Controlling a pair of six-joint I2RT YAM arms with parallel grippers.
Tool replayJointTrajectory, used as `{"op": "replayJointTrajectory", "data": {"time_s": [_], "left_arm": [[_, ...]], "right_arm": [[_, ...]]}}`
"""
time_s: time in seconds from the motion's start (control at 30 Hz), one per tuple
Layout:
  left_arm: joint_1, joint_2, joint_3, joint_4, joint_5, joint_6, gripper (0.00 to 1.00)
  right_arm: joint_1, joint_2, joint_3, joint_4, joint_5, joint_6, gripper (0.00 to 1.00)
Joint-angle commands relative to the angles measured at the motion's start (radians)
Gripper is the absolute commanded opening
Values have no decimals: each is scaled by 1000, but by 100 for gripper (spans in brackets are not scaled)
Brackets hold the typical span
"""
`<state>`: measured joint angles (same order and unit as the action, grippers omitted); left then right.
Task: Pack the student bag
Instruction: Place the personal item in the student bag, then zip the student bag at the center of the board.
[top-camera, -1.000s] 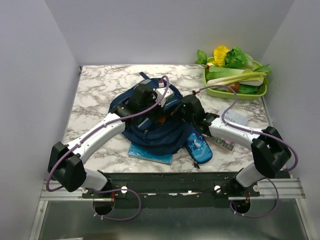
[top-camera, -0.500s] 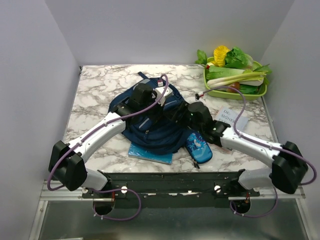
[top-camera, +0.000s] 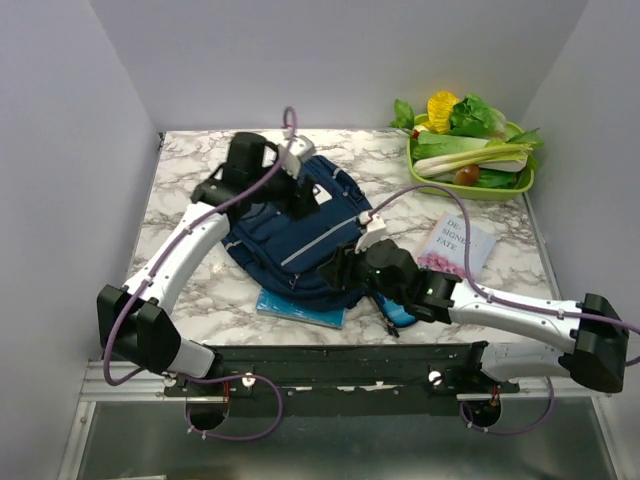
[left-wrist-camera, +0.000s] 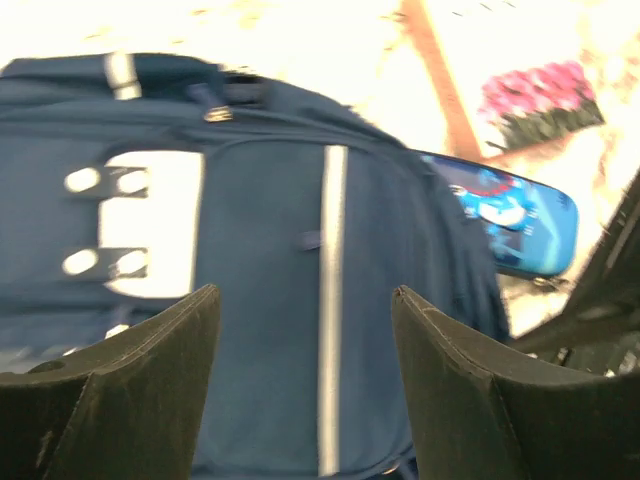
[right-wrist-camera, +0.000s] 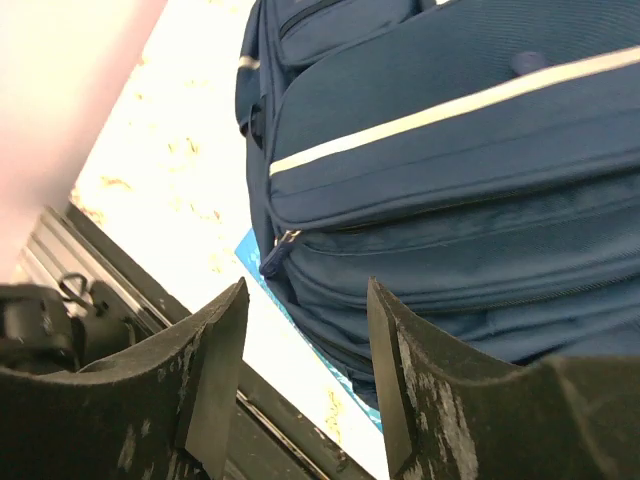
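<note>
The large navy blue fabric backpack with a grey stripe (top-camera: 300, 240) lies flat on the middle of the marble tabletop (top-camera: 190, 150). The left pincer (left-wrist-camera: 300, 300) hangs above the backpack's far end, fingers spread, gripping nothing. The right pincer (right-wrist-camera: 307, 300), also spread and empty, hovers well above the backpack's near right edge. A thin teal book (top-camera: 300, 310) pokes out from under that edge.
</note>
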<state>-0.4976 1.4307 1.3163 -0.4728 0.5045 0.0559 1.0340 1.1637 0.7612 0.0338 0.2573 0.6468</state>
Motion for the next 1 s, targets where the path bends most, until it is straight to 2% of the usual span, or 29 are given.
{"op": "replayJointTrajectory", "data": {"time_s": [0.0, 0.17, 0.23, 0.27, 0.43, 0.57, 0.67, 0.77, 0.97], "left_arm": [[220, -4, 34, -169, 186, 159, 76], [323, -72, -77, -240, 190, 346, 75], [349, -96, -126, -241, 193, 354, 75], [353, -102, -140, -231, 198, 348, 75], [366, -142, -199, -188, 203, 326, 74], [370, -144, -209, -181, 207, 325, 73], [370, -148, -216, -170, 213, 320, 73], [370, -154, -226, -159, 213, 312, 73], [370, -167, -261, -145, 189, 331, 73]], "right_arm": [[92, 83, 119, -64, 106, -159, 59], [155, 299, 308, -248, 135, -78, 58], [164, 368, 418, -322, 177, -35, 63], [163, 443, 461, -397, 184, -4, 63], [204, 589, 631, -569, 272, 46, 64], [209, 675, 737, -776, 335, 189, 64], [209, 702, 764, -805, 362, 223, 64], [209, 686, 716, -740, 352, 226, 62], [232, 634, 684, -726, 362, 243, 60]]}}
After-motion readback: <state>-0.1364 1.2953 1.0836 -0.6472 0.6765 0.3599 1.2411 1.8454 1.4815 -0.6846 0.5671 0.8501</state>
